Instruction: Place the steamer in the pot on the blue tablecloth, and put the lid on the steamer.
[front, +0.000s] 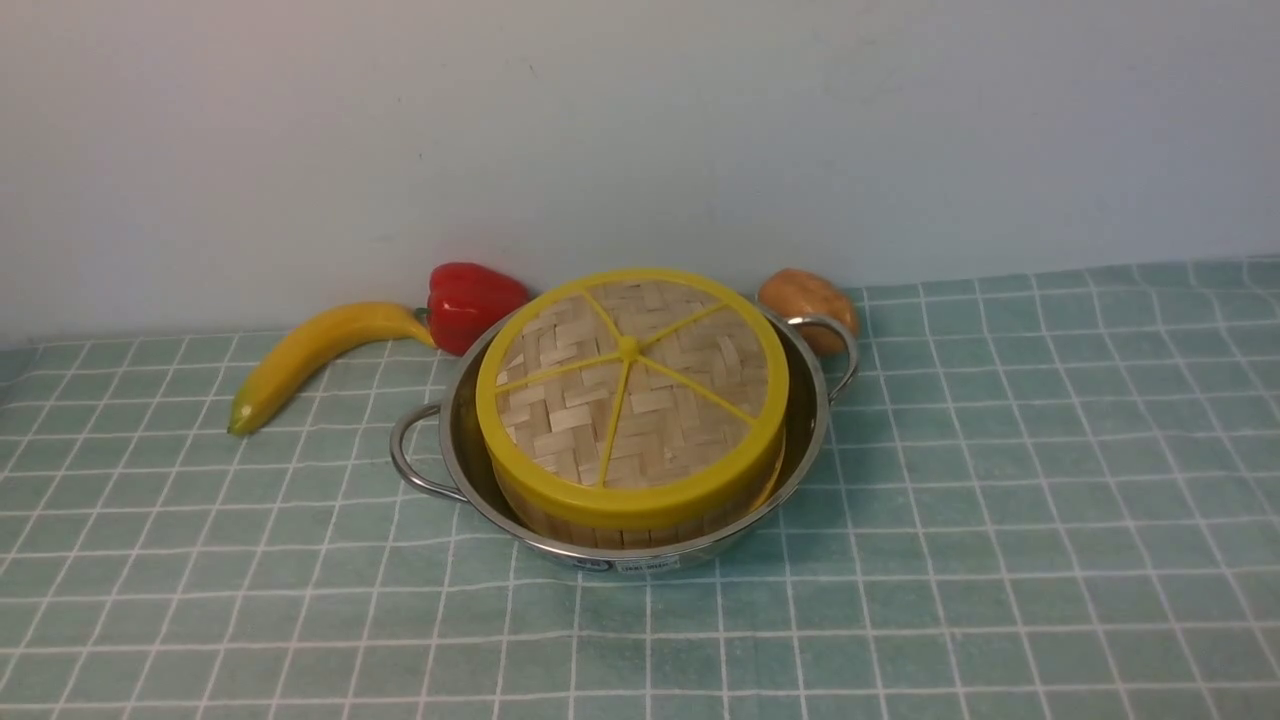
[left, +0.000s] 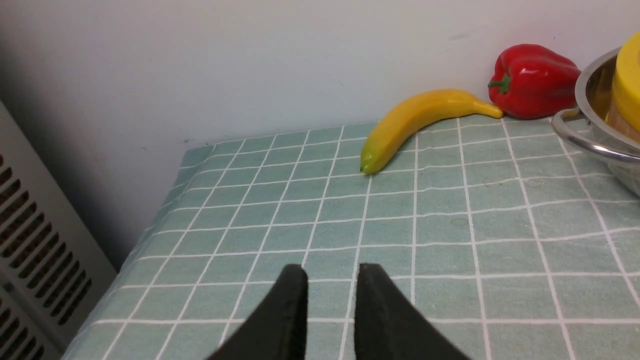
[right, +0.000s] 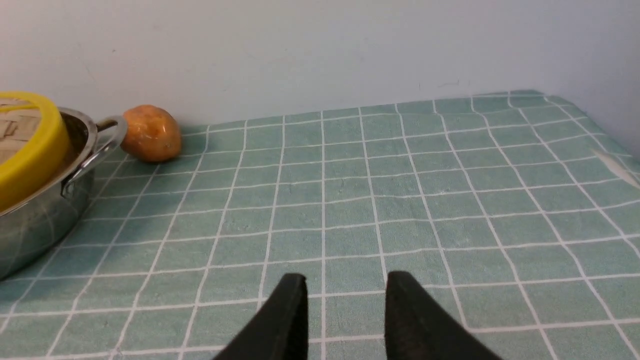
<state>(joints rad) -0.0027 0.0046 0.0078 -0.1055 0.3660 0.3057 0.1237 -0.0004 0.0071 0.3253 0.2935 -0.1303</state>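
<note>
We see the pot (front: 640, 545) standing on the cloth (front: 1000, 500) near the middle of the desk, its label facing us. The steamer (front: 620, 525) sits inside the pot, only a strip of its slatted wall showing below the lid (front: 630, 390). The lid rests on the steamer, tipped a little so its far edge stands higher than its near edge. One pot handle points to our left and toward us, the other to the right and back.

Behind the pot, by the wall, lie a banana (front: 310, 355) at the left, a red pepper (front: 470, 300) beside it, and a potato (front: 808, 300) at the right, just behind the far handle.

Neither arm shows in the front view. In the left wrist view the left pincer (left: 331, 280) hangs over bare cloth, well apart from the pot, its jaws parted by a narrow gap and holding nothing. In the right wrist view the right pincer (right: 345, 287) is likewise over bare cloth to the pot's right, jaws apart somewhat wider, empty.
</note>
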